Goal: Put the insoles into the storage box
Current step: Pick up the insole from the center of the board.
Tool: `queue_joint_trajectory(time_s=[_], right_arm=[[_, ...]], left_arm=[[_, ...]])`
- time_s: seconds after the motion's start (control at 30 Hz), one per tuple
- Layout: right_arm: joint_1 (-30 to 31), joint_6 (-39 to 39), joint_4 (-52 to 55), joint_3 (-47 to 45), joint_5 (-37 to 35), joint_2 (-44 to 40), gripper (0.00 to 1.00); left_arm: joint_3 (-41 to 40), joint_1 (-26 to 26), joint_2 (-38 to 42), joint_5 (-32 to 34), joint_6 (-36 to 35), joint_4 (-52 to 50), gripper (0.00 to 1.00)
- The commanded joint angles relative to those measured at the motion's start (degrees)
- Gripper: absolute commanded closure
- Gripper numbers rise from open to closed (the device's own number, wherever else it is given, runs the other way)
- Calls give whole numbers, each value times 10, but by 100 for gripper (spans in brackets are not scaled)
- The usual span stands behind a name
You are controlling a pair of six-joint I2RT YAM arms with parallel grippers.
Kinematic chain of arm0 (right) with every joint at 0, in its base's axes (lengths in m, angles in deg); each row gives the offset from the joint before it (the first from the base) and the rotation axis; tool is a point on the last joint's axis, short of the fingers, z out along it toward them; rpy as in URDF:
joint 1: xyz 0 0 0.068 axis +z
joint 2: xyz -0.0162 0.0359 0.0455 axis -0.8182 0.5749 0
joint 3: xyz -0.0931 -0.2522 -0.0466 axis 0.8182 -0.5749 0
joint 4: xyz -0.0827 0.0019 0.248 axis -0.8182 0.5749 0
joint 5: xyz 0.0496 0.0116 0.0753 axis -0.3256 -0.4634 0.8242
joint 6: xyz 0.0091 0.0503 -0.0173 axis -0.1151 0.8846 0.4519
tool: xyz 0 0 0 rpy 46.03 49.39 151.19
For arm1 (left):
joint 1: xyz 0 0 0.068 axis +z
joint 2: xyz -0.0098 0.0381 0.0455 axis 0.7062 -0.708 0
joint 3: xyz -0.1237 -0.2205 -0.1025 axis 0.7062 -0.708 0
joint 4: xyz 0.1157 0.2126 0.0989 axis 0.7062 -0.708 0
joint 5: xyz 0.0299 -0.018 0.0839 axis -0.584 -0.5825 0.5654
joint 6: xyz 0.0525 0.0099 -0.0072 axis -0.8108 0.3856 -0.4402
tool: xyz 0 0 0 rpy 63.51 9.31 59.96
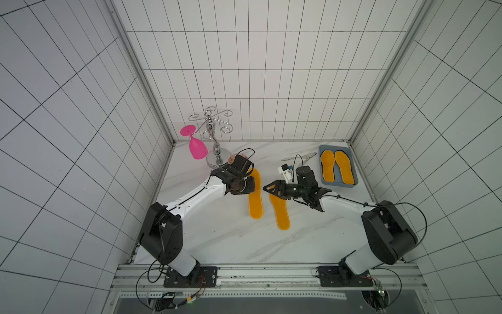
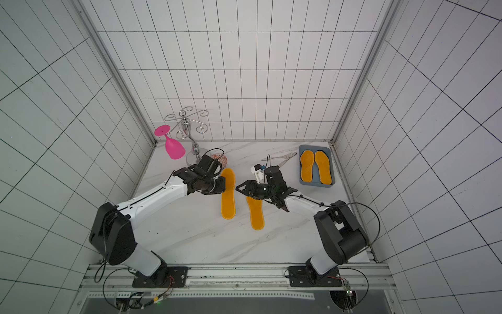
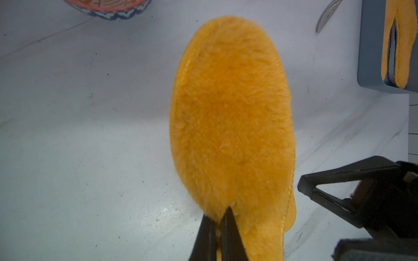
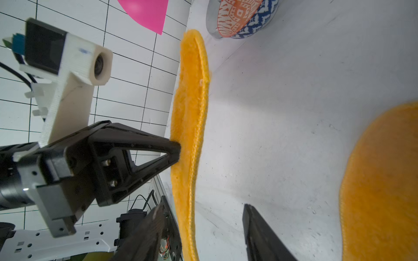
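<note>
Bare table [image 1: 217, 239] lies open from the 2 middle insoles to the front rail. A bare strip also separates the right gripper [image 1: 267, 188] from the box [image 1: 339, 186], which sits in the far right corner close to both walls. The left gripper [image 1: 251, 186] pinches 1 long edge of the held insole [image 1: 256, 201]. The right gripper stands spread just beside the other edge and hides the toe of the loose insole [image 1: 281, 213]. The left gripper covers most of the bowl [image 4: 244, 18]. There are 4 orange insoles, 2 of them side by side in the box; a dark sliver beneath those cannot be identified. There is also 1 pink glass [image 1: 197, 148] and 1 stand [image 1: 214, 160].
</note>
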Motion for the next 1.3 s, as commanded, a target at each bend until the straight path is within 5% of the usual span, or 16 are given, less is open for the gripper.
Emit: queue_joint_trajectory(time_s=[0.0, 0.3, 0.47, 0.57, 0.9, 1.1, 1.27], right_arm=[[7, 14, -37, 31, 32, 13, 43], [9, 16, -34, 46, 42, 45, 57], [12, 24, -52, 51, 53, 50, 81], [11, 24, -58, 47, 53, 42, 100], [-9, 20, -40, 42, 69, 4, 100], [-31, 7, -11, 44, 91, -22, 100], [-54, -18, 29, 43, 105, -46, 100]], left_arm=[[15, -9, 0, -4, -12, 11, 100], [11, -17, 17, -27, 0, 39, 100], [7, -21, 16, -24, -3, 42, 100], [6, -20, 18, -23, -5, 42, 92], [-39, 22, 72, -83, 13, 93, 37], [-97, 60, 142, -118, 16, 185, 18], [-157, 83, 183, -158, 38, 298, 12]])
